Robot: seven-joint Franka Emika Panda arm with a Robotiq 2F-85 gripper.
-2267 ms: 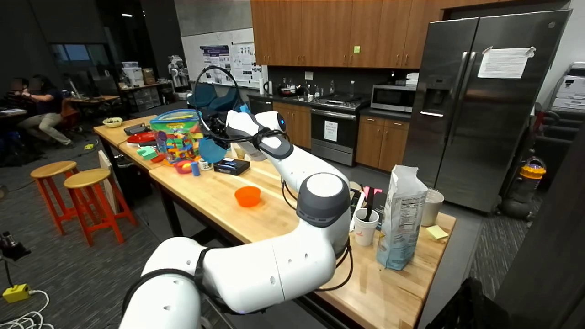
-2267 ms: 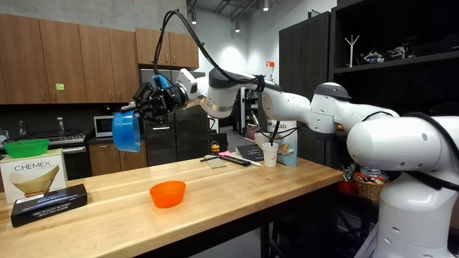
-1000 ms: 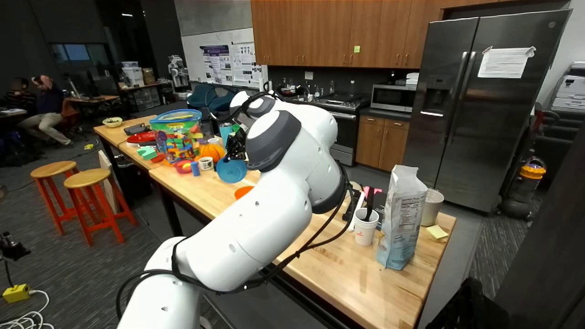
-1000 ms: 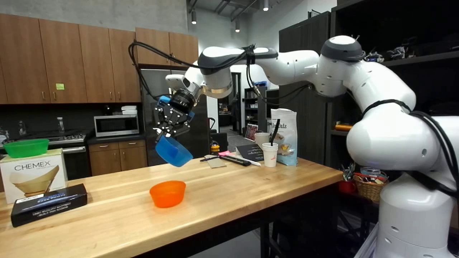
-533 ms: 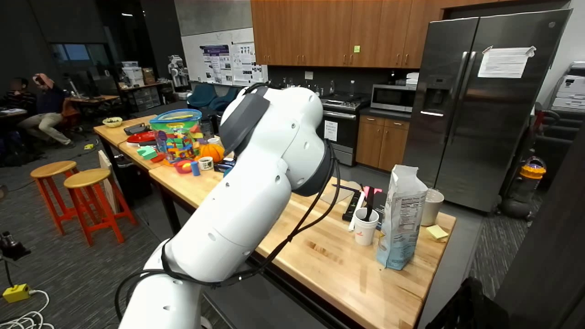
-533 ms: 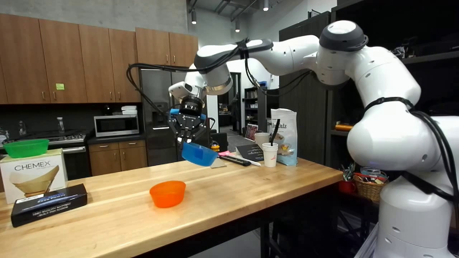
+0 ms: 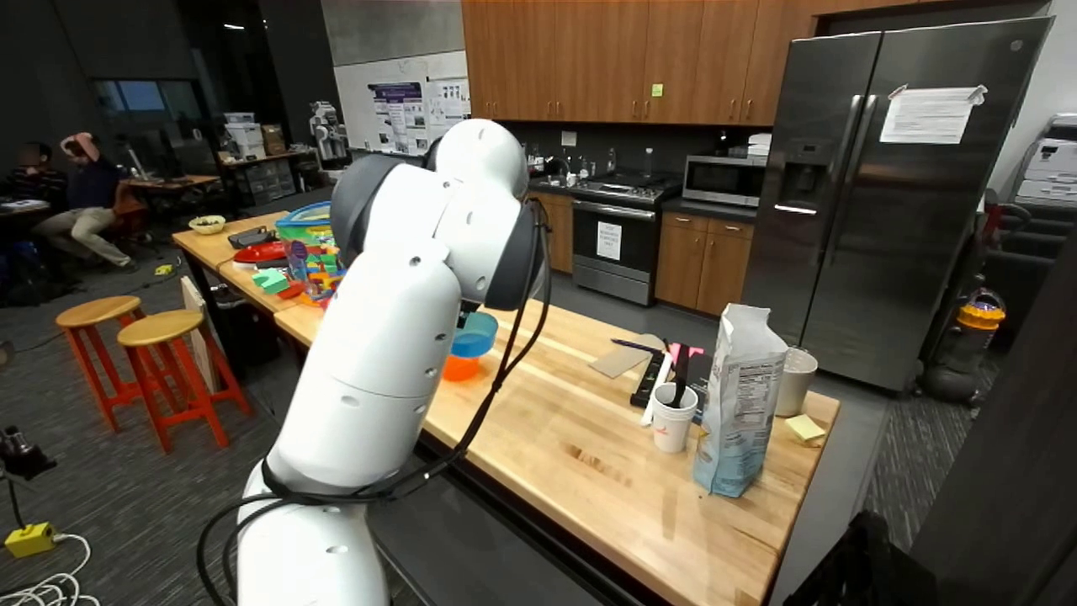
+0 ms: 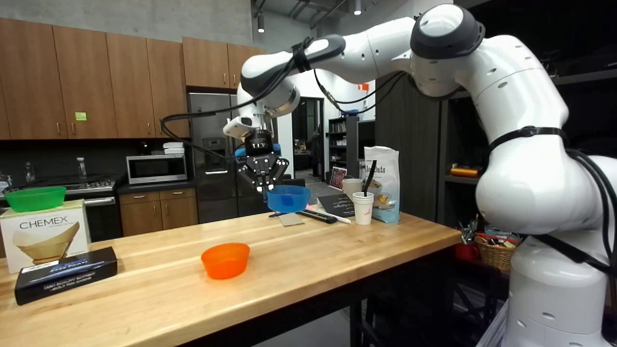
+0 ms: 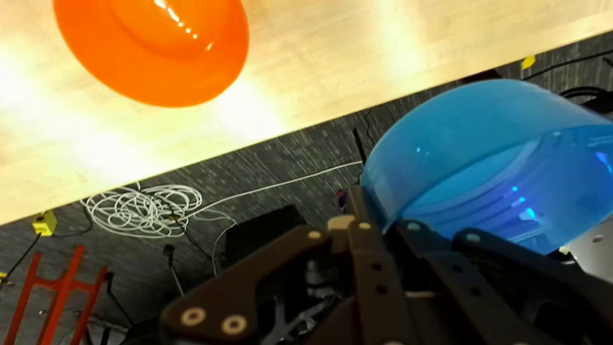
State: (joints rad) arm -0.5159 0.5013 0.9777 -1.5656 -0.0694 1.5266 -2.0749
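In an exterior view, the held bowl (image 8: 292, 199) hangs right of the tabletop bowl (image 8: 225, 261), left of the cups (image 8: 362, 209).

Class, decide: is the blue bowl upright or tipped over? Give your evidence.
The blue bowl is upright: in an exterior view its rim sits roughly level above its base, with the gripper pinching one edge.

A translucent blue bowl (image 8: 288, 198) hangs in the air, one side of its rim pinched by the gripper (image 8: 265, 188). Near the center of an exterior view it looks almost level, mouth up; in the wrist view it spreads across the right of the frame, its glossy, ringed inside showing. A flared orange bowl (image 8: 225, 260) sits upright on the wooden tabletop (image 8: 308, 260), below and left of center; the wrist view's top edge cuts it off at upper left.
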